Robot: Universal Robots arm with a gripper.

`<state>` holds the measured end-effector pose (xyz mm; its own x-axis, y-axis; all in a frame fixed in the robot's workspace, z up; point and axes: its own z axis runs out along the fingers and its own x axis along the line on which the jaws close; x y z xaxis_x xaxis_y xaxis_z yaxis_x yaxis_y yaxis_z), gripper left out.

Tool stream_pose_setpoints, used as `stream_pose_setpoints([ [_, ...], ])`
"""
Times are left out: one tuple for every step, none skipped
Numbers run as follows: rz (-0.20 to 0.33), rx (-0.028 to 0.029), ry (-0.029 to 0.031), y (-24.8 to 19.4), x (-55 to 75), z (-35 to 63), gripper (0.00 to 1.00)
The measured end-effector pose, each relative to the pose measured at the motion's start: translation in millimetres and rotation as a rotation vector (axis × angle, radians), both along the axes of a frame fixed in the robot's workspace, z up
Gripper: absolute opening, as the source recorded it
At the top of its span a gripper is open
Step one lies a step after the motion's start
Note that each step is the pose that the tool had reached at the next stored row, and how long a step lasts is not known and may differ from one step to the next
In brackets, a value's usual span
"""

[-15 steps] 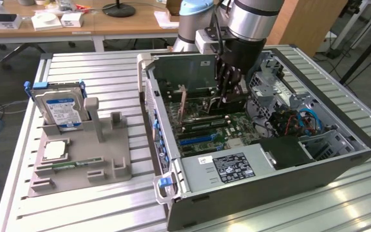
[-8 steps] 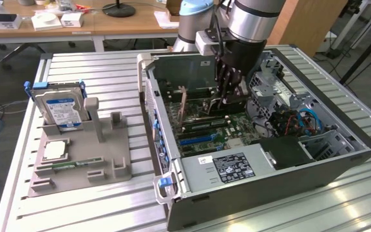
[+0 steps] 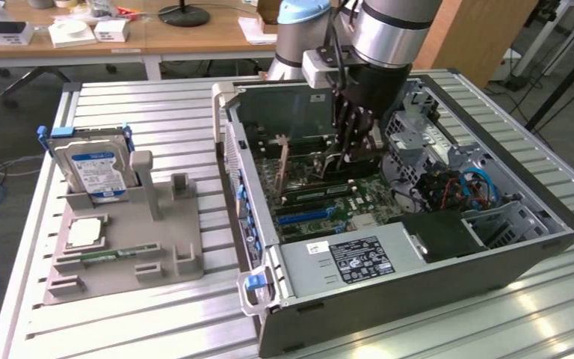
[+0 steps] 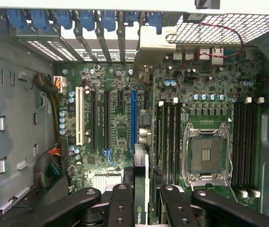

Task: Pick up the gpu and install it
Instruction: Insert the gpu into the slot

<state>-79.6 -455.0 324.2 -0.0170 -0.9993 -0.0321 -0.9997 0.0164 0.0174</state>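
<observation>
— Where's the graphics card (image 4: 142, 208) got to?
— It's in the gripper (image 3: 355, 155), low inside the open computer case (image 3: 417, 299). The fingers (image 4: 121, 208) are drawn in close and pinch the card by its two broad faces, so the wrist camera looks straight along its thin edge.
— Is it in a slot?
— I can't tell from here. It hangs upright over the green board (image 4: 115, 90), just beside the long blue slot (image 4: 133, 118), with the memory sticks (image 4: 169, 137) close on its other side.
— What would it take to do this bit well?
— I'd say hold the card dead upright and parallel to the slot, then push straight down with even pressure. If it tilts, the contact edge would likely ride up on the plastic lip instead of dropping in. The gap beside the memory sticks looks narrow, so there's little room to drift sideways.
— What's it all made of?
— The card is a thin, stiff, flat board with a dark face and a small maker's logo near the grip. The fingers are black, chunky links with round bolt holes. The case is dull grey sheet metal, perforated in places, and the slots are long, hard plastic strips. Well apart, out on the ribbed metal table (image 3: 167, 105), a silver hard drive (image 3: 93, 168) stands in a grey moulded holder (image 3: 158, 247)
</observation>
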Motion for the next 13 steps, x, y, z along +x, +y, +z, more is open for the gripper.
stream_pose_setpoints([
  [0.0, 0.0002, -0.0001, 0.0, 0.0, -0.2, 0.26],
  [0.0, 0.0004, -0.0002, 0.0, 0.0, -0.6, 0.26],
  [0.0, 0.0007, -0.0003, 0.0, 0.0, -1.2, 0.26],
  [0.0, 0.0005, -0.0004, 0.0, 0.0, -1.7, 0.26],
  [0.0, 0.0002, -0.0004, -0.1, 0.0, -2.2, 0.26],
  [0.0, 0.0004, -0.0006, -0.1, 0.0, -2.8, 0.26],
  [0.0, 0.0003, -0.0007, -0.1, 0.0, -3.6, 0.26],
  [0.0, 0.0002, -0.0008, -0.1, 0.0, -4.3, 0.26],
  [0.0, 0.0002, -0.0009, -0.1, 0.0, -4.9, 0.26],
  [0.0, 0.0002, -0.001, -0.1, 0.0, -5.6, 0.26],
  [0.0, 0.0003, -0.0012, -0.1, 0.0, -6.2, 0.26],
  [0.0, 0.0003, -0.0013, -0.2, 0.0, -6.7, 0.26],
  [0.0, 0.0003, -0.0013, -0.2, 0.0, -7.2, 0.26],
])
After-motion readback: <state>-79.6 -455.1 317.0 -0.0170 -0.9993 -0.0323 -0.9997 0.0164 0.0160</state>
